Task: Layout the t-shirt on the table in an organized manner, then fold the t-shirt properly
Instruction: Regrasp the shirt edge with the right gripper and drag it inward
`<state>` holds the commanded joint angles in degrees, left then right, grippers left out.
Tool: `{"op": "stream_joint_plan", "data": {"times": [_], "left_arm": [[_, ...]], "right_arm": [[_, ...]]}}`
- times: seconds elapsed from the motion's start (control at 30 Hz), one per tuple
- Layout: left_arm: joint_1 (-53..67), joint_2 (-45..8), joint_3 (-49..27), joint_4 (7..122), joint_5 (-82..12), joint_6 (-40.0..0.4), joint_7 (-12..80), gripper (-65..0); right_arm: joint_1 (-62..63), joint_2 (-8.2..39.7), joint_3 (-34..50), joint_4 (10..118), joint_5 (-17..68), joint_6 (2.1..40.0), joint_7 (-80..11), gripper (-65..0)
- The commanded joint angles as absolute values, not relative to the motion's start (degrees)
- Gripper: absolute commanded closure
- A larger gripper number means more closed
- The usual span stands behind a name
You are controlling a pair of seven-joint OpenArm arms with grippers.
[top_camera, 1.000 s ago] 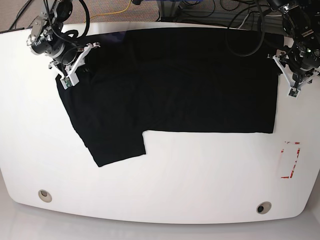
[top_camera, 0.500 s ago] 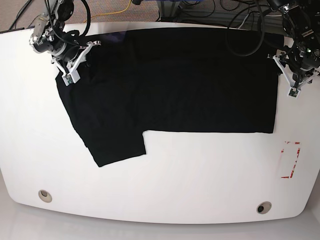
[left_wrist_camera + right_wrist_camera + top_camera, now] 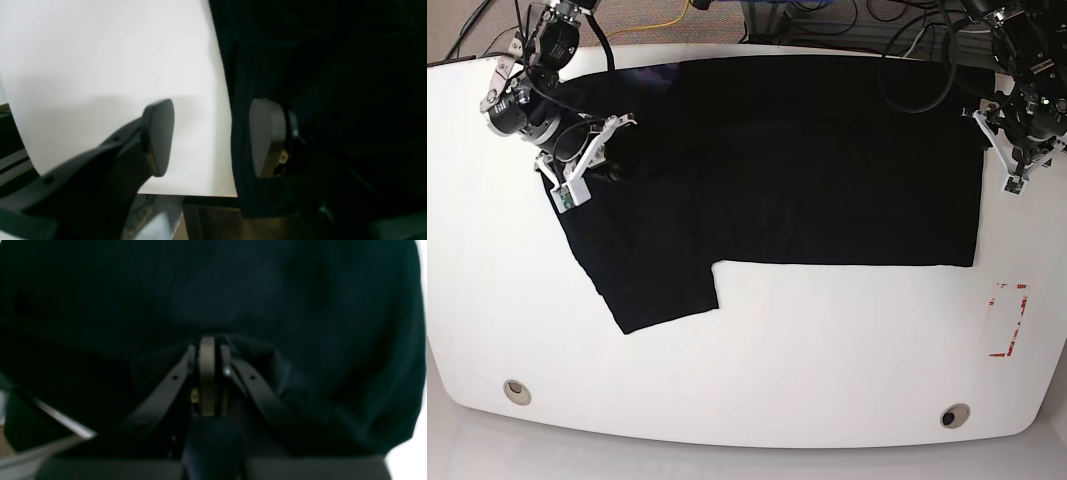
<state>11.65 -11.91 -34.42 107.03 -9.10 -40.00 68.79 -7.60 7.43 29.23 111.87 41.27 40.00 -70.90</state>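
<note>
The black t-shirt (image 3: 807, 160) lies spread on the white table (image 3: 827, 350), with one sleeve pointing toward the front left. My right gripper (image 3: 573, 190) sits at the shirt's left edge. In the right wrist view it (image 3: 207, 350) is shut on a bunched fold of the t-shirt (image 3: 233, 290). My left gripper (image 3: 1012, 182) hovers at the shirt's right edge. Seen from the left wrist, it (image 3: 213, 136) is open, one finger over bare table (image 3: 100, 60), the other over the cloth's hem (image 3: 317, 66). No print shows.
Two round metal grommets (image 3: 517, 391) (image 3: 954, 415) sit near the front edge. A red tape rectangle (image 3: 1009, 320) marks the front right. Cables (image 3: 827, 20) hang behind the table's back edge. The table's edge (image 3: 186, 195) lies close under the left gripper.
My right gripper has moved toward the front and a little inward, pulling the shirt's upper left edge with it. The left arm has stayed where it was.
</note>
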Motion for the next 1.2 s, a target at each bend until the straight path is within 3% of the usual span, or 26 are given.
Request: {"op": "stream_joint_plan", "data": {"times": [0.3, 0.4, 0.53, 0.7, 0.83, 0.93, 1.2], "left_arm": [[11.82, -11.91, -34.42, 107.03, -9.10, -40.00, 68.79, -33.8], [11.82, -11.91, -34.42, 107.03, -9.10, -40.00, 68.79, -33.8], [11.82, -11.91, -34.42, 107.03, -9.10, -40.00, 68.79, -33.8], [11.74, -11.91, -34.42, 107.03, -9.27, -40.00, 68.79, -33.8], [11.65, -11.82, -32.92, 107.03, -9.36, -40.00, 68.79, -33.8], [11.56, -11.74, -31.96, 107.38, -9.63, -40.00, 68.79, -33.8], [7.34, -9.45, -34.33, 107.21, -14.02, -40.00, 68.70, -33.8]], "right_arm": [[0.57, 7.69, 29.23, 102.99, 41.27, 40.00, -70.81, 0.0], [2.07, 7.69, 29.23, 100.44, 41.27, 40.00, -70.64, -2.7], [3.47, 7.78, 29.32, 98.07, 41.19, 40.00, -70.46, -12.2], [3.82, 7.96, 29.49, 98.42, 40.66, 40.00, -70.37, -34.9], [2.68, 10.95, 29.76, 102.11, 39.43, 40.00, -70.64, -49.3], [-1.19, 13.76, 29.76, 105.19, 39.16, 40.00, -70.55, -54.2], [-11.74, 20.09, 32.31, 107.38, 39.08, 40.00, -68.62, -54.7]]}}
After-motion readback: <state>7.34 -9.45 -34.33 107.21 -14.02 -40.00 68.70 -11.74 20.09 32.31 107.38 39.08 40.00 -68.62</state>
